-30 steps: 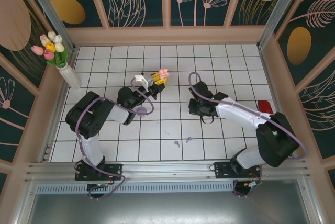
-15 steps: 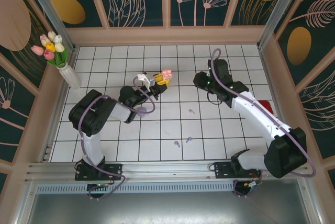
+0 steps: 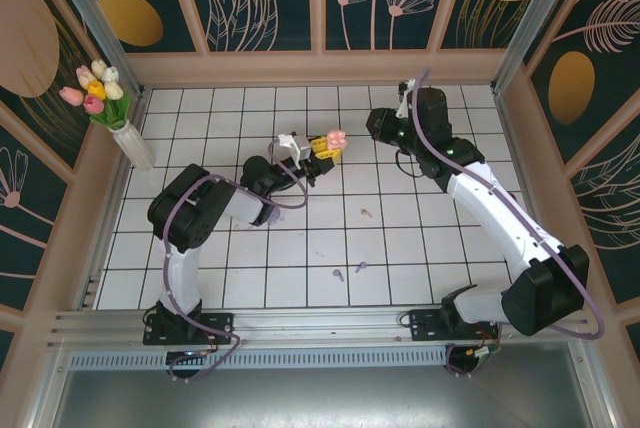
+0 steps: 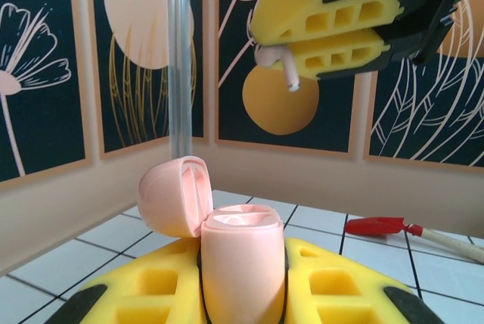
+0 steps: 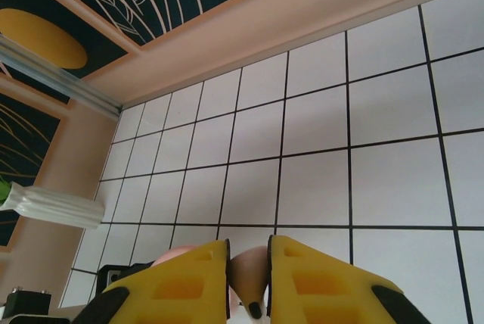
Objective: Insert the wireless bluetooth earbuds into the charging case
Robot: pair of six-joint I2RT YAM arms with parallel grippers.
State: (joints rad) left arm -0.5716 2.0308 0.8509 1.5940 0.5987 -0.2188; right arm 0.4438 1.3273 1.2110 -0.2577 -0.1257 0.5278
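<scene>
The pale pink charging case (image 4: pixel 240 263) stands upright with its lid (image 4: pixel 175 194) swung open to the left, and my left gripper (image 4: pixel 242 282) is shut on its body. From above, the case (image 3: pixel 336 136) sits at the left gripper (image 3: pixel 326 146) tip over the far middle of the table. My right gripper (image 3: pixel 378 129) hovers just right of it, shut on a pale pink earbud (image 5: pixel 249 275). In the left wrist view, that earbud (image 4: pixel 278 60) hangs stem-down from the right gripper (image 4: pixel 302 32), above and right of the open case. Three more earbuds lie on the tiles: a pink one (image 3: pixel 366 213) and two lilac ones (image 3: pixel 340 274) (image 3: pixel 361 267).
A white vase of tulips (image 3: pixel 130 143) stands at the far left edge. A red-headed tool (image 4: pixel 378 225) lies on the tiles to the right. Wooden walls (image 3: pixel 320 68) close in the tiled table on three sides.
My right arm rose from the middle tiles and swung to the far side beside the case, carrying the pink earbud. The left gripper shifted the case slightly right.
</scene>
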